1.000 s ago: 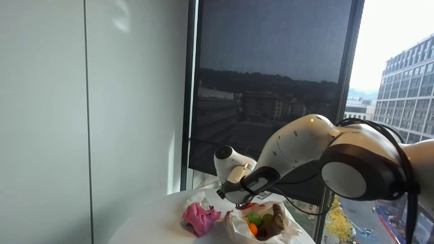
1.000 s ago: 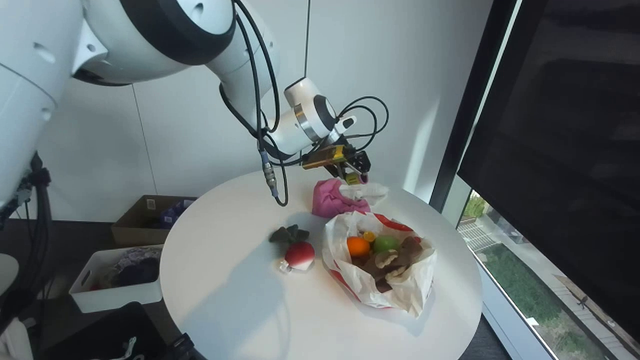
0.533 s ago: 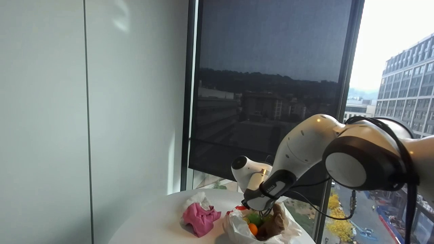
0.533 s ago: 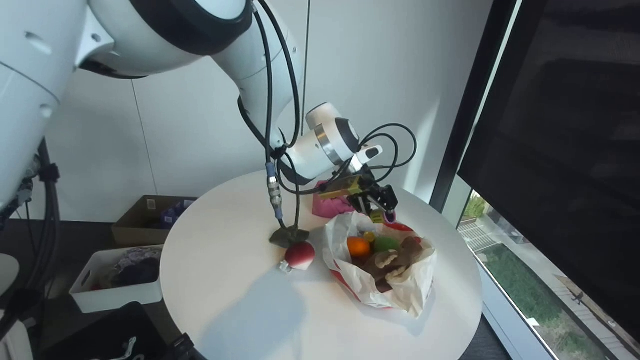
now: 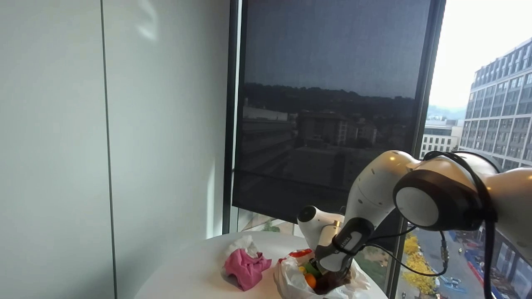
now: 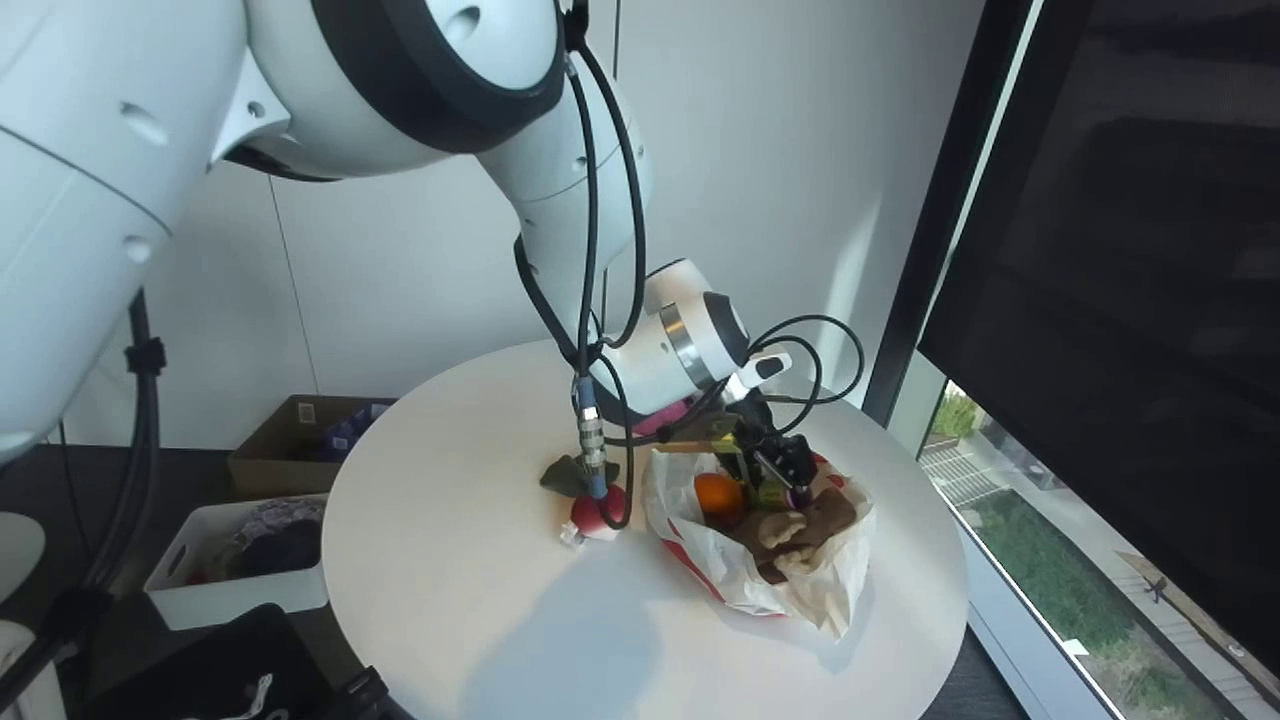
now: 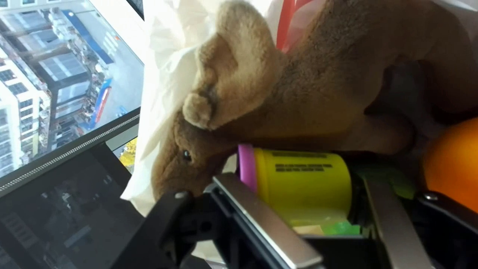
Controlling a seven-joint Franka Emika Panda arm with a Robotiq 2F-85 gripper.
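In the wrist view a yellow tub [image 7: 310, 194] with a pink lid lies sideways in my gripper [image 7: 298, 179]; its fingers press on the lid end and the base. A brown plush animal [image 7: 328, 89] lies right beside the tub, and an orange [image 7: 455, 164] is at the right edge. In both exterior views my gripper [image 6: 770, 485] is lowered into the mouth of a white and red plastic bag [image 6: 695, 550]. Much of the tub is hidden there by the fingers and the bag's contents. Green fruit [image 5: 311, 268] shows partly behind the arm.
On the round white table [image 6: 440, 560] lie a red and white radish-like toy [image 6: 592, 515] with dark green leaves, a pink cloth [image 5: 246, 268] and a white cloth [image 5: 244, 245]. A tall window with a dark blind [image 5: 328, 124] borders the table. Bins [image 6: 240, 595] stand on the floor.
My gripper has travelled from above the pink cloth across and down into the bag, carrying the tub. The cloths, the toy and the bag keep their places.
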